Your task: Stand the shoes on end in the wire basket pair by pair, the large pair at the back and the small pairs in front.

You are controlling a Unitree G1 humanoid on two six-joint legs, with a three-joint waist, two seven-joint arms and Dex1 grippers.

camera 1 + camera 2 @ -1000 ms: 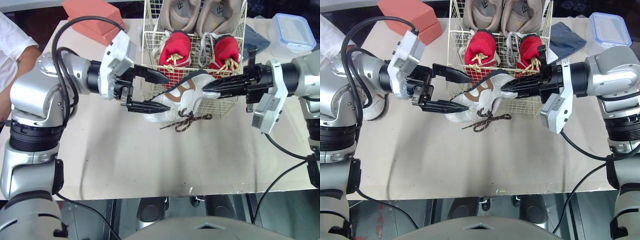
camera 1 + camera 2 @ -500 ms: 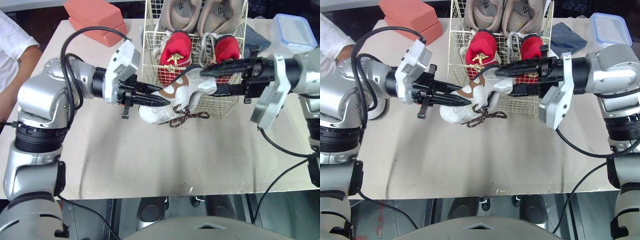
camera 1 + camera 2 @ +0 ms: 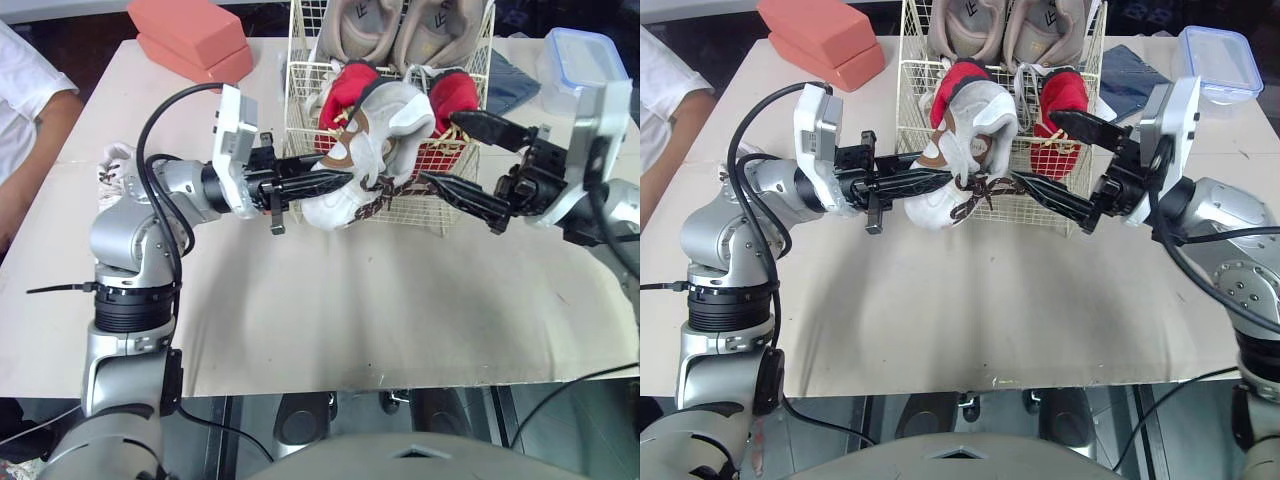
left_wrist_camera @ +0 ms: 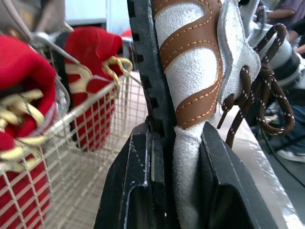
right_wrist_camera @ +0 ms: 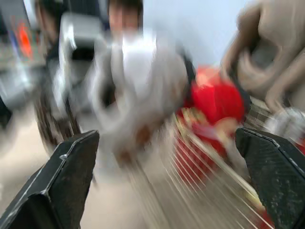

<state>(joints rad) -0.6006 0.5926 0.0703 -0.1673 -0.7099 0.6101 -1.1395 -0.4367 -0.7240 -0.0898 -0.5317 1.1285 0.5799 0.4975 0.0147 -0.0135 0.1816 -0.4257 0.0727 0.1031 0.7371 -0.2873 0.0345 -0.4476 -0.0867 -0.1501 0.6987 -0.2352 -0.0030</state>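
Note:
My left gripper is shut on a white shoe with brown trim and brown laces, holding it tilted up off the table against the front of the wire basket. In the left wrist view the shoe's sole and side sit clamped between the fingers. My right gripper stands open just right of the shoe, its fingers apart from it. Two red shoes stand in the basket's front row, and a large beige pair stands at the back. Another white shoe lies behind my left arm.
Coral blocks lie at the table's back left. A lidded plastic box and a dark cloth sit at the back right. A person's sleeve shows at the left edge.
The left gripper closed on the white shoe and took it over at the basket front. The right gripper let go, opened wide and turned beside the shoe.

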